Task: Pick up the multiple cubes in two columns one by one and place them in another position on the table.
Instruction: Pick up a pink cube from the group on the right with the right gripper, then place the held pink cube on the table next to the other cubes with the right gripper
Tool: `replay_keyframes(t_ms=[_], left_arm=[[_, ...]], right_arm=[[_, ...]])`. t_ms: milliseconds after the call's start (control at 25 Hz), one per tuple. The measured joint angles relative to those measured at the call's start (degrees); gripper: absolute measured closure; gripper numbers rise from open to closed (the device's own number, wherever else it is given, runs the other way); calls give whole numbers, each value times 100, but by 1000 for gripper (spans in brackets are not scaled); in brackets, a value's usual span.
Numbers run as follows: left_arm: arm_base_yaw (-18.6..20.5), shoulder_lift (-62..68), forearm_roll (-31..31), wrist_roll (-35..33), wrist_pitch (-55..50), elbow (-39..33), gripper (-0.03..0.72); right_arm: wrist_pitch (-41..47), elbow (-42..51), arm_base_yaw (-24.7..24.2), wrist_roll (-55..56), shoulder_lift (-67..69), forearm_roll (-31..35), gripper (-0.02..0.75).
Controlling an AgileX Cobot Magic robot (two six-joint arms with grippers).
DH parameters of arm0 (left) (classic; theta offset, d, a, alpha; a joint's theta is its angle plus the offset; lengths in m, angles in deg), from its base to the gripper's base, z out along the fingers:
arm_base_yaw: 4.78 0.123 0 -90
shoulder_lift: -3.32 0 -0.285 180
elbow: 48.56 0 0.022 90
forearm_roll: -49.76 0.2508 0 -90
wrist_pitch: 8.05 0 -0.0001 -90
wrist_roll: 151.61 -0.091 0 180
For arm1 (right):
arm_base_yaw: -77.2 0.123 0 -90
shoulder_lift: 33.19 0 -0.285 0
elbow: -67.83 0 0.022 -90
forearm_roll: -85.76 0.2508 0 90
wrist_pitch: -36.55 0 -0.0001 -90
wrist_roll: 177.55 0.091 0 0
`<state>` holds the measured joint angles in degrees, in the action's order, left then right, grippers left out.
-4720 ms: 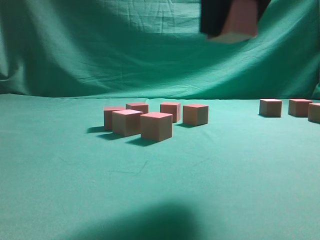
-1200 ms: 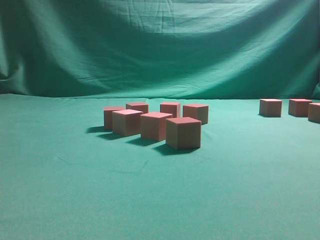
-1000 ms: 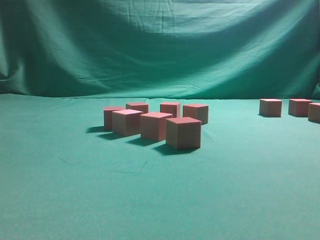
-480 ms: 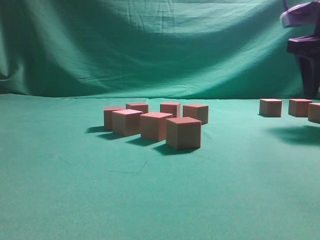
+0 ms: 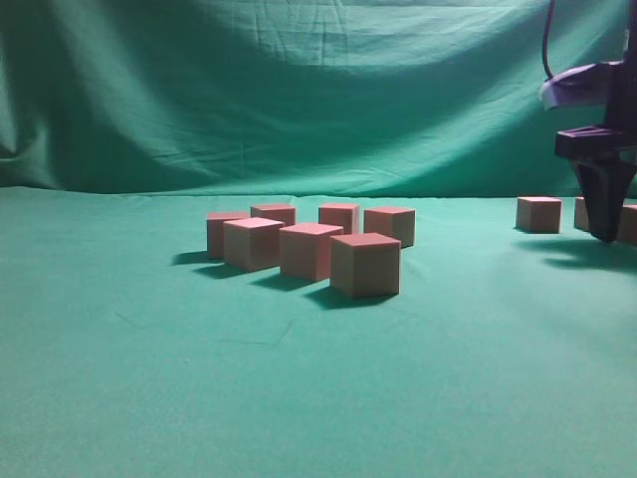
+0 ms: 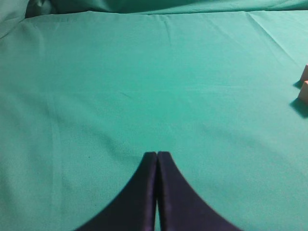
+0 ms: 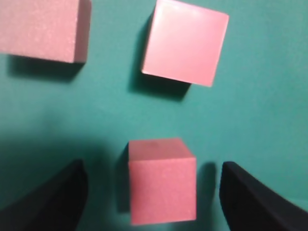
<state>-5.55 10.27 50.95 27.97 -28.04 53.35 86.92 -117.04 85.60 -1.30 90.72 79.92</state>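
Several pink cubes [image 5: 365,264] stand in two columns at the middle of the green table. Three more cubes stand at the right: one [image 5: 538,214] is free, the others are partly hidden by my right gripper [image 5: 605,231]. In the right wrist view the right gripper [image 7: 154,202] is open and straddles one cube [image 7: 162,180] without touching it. Two other cubes [image 7: 185,41] [image 7: 43,29] lie beyond. My left gripper [image 6: 157,154] is shut and empty over bare cloth and does not show in the exterior view.
A green cloth [image 5: 149,358] covers the table and hangs as a backdrop. Two cube corners [image 6: 304,91] show at the right edge of the left wrist view. A cable hangs by the right arm [image 5: 547,50].
A cube held high 4.7 s ago now stands at the front of the middle group. The right arm has come in from the upper right and lowered over the right-hand cubes.
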Motion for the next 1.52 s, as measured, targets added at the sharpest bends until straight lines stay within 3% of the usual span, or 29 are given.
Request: replay_keyframes(t_ms=[160, 360, 400, 840, 1000, 1280, 1520], left_arm=[[0, 0, 0, 0, 0, 0, 688], [0, 0, 0, 0, 0, 0, 688], [0, 0, 0, 0, 0, 0, 688], [0, 0, 0, 0, 0, 0, 688], [0, 0, 0, 0, 0, 0, 688], [0, 0, 0, 0, 0, 0, 688], [0, 0, 0, 0, 0, 0, 688]], right_arm=[[-25, -11, 0, 0, 91, 16, 183], [-50, -56, 0, 0, 136, 27, 470], [-50, -56, 0, 0, 136, 27, 484], [1175, -1105, 145, -11, -464, 543, 472], [1603, -1237, 644, -11, -1374, 567, 472], [2089, -1245, 2024, 408, -2492, 613, 472], [2100, -552, 3251, 1131, -2936, 613, 472]])
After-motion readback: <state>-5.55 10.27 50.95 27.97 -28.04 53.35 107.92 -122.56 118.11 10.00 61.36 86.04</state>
